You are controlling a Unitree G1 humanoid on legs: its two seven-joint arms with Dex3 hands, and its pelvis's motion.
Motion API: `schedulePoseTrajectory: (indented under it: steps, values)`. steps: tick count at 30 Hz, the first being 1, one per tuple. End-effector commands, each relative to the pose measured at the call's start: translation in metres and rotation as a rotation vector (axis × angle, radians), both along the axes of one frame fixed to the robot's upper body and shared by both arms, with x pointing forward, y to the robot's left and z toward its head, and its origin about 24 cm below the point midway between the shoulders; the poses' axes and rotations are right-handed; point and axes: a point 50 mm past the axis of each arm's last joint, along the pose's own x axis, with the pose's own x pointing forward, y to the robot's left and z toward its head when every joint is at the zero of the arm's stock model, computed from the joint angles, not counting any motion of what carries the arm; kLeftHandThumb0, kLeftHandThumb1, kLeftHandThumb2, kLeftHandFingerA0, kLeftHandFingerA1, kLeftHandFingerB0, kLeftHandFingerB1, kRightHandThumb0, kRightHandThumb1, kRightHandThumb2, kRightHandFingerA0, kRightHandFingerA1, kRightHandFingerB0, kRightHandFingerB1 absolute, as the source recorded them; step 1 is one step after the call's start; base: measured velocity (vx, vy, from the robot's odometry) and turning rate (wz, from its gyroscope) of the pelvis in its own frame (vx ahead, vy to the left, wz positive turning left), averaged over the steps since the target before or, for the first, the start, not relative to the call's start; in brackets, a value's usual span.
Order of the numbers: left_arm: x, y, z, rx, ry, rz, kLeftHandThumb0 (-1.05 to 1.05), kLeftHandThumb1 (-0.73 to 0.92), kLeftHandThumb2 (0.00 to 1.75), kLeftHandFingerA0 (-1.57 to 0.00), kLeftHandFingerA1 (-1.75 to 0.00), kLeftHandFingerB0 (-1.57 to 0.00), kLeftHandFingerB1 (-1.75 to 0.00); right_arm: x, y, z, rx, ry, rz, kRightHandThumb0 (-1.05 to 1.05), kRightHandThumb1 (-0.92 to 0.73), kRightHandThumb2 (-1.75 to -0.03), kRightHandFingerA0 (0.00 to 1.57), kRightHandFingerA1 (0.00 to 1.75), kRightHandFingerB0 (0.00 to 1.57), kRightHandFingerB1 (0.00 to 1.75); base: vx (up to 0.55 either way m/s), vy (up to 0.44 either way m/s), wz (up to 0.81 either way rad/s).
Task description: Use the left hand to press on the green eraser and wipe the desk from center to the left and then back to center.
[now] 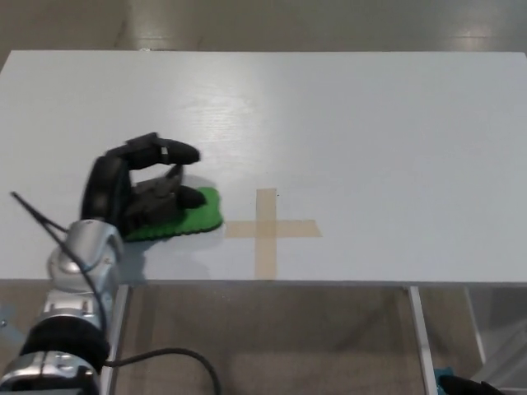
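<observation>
A flat green eraser (191, 215) lies on the white desk (346, 123), left of the desk's middle near the front edge. My left hand (138, 189) rests on top of it, black fingers curled down onto its left part, pressing it against the surface. Only the eraser's right half shows past the fingers. My silver left forearm (78, 271) rises from below the front edge. My right hand just shows at the bottom right corner.
A tan tape cross (268, 229) marks the desk's centre, just right of the eraser. The desk's front edge (329, 284) runs close below the hand, with metal legs and floor beneath. A black cable (49, 230) loops off the forearm.
</observation>
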Motion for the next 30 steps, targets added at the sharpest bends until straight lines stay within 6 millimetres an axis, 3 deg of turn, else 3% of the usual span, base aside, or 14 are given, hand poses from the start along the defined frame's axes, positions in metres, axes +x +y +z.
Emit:
schedulePoseTrajectory:
  steps: [1,6,12,24,30]
  values:
    - [-0.017,0.034,-0.022,-0.067,0.098,0.098,-0.08,0.83,0.73,-1.06,-0.78,-0.86,-1.00,-0.007,0.002,-0.005,0.005,0.028,-0.015,-0.33,-0.63,-0.59,0.82,0.59,0.73,0.53,0.00,0.000,0.00]
    - [-0.027,0.054,-0.028,-0.071,0.117,0.155,-0.09,0.85,0.71,-1.05,-0.79,-0.87,-0.98,-0.008,0.002,-0.006,0.016,0.037,-0.019,-0.33,-0.64,-0.59,0.80,0.57,0.73,0.52,0.00,0.000,0.00]
    - [-0.032,0.063,-0.033,-0.077,0.139,0.180,-0.09,0.84,0.72,-1.05,-0.80,-0.86,-0.99,-0.010,0.003,-0.007,0.032,0.046,-0.037,-0.32,-0.64,-0.59,0.79,0.55,0.73,0.52,0.00,0.000,0.00]
    - [-0.038,0.064,-0.041,-0.092,0.163,0.187,-0.09,0.83,0.73,-1.05,-0.82,-0.87,-1.00,-0.011,0.002,-0.007,0.018,0.048,-0.021,-0.32,-0.64,-0.59,0.76,0.52,0.73,0.52,0.00,0.000,0.00]
    - [-0.031,0.051,-0.038,-0.068,0.142,0.151,-0.09,0.83,0.73,-1.05,-0.82,-0.87,-1.00,-0.011,0.002,-0.007,0.018,0.046,-0.024,-0.32,-0.63,-0.58,0.75,0.52,0.73,0.52,0.00,0.000,0.00]
